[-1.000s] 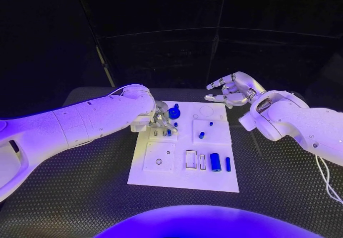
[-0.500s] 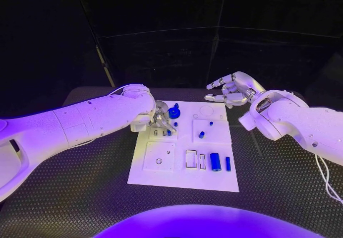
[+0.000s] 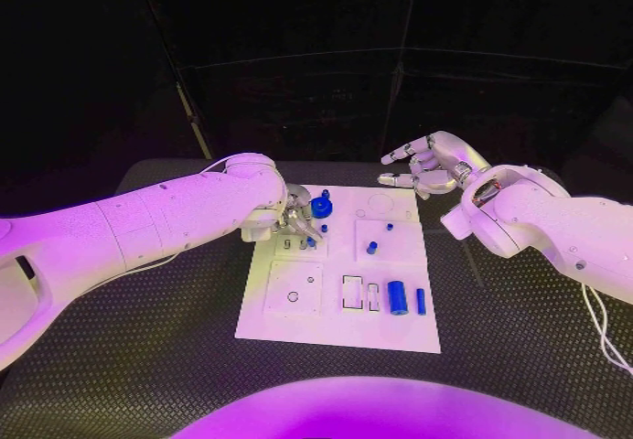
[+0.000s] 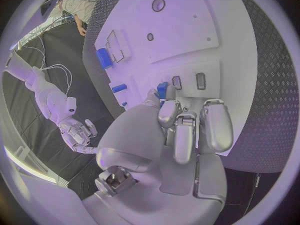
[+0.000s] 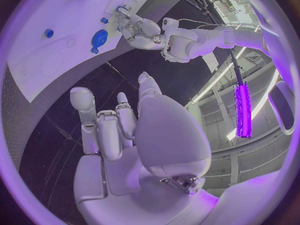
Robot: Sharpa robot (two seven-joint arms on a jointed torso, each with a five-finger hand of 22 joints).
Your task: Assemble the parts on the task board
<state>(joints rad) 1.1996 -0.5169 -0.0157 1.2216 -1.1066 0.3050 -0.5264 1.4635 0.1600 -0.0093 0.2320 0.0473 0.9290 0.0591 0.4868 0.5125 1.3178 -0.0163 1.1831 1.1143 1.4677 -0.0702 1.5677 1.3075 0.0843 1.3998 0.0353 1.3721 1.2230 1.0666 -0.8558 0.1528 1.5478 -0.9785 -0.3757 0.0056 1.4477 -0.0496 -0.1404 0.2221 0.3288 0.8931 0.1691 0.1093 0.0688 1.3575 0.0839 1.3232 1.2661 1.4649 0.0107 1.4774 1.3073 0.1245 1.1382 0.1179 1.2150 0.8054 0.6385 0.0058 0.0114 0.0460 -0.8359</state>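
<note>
The white task board point(image 3: 330, 315) lies mid-table. My left hand point(image 3: 301, 221) is low over its far left part, and its fingertips pinch a small blue part point(image 4: 162, 90) beside two small slots point(image 4: 200, 80). A round blue knob-like part point(image 3: 321, 208) stands just past that hand. Small blue pegs point(image 3: 372, 247) stand in the board's middle, and a blue cylinder point(image 3: 397, 299) with a thin blue bar point(image 3: 421, 302) lies near the front right. My right hand point(image 3: 429, 165) hovers beyond the board's far right corner, fingers loosely apart, holding nothing.
The board has empty rectangular slots point(image 3: 352, 294) and a square plate with round holes point(image 3: 295, 291) at the front. Black textured table point(image 3: 145, 366) surrounds it. My left forearm point(image 3: 145, 229) crosses the table's left side, my right forearm point(image 3: 554, 233) the right side.
</note>
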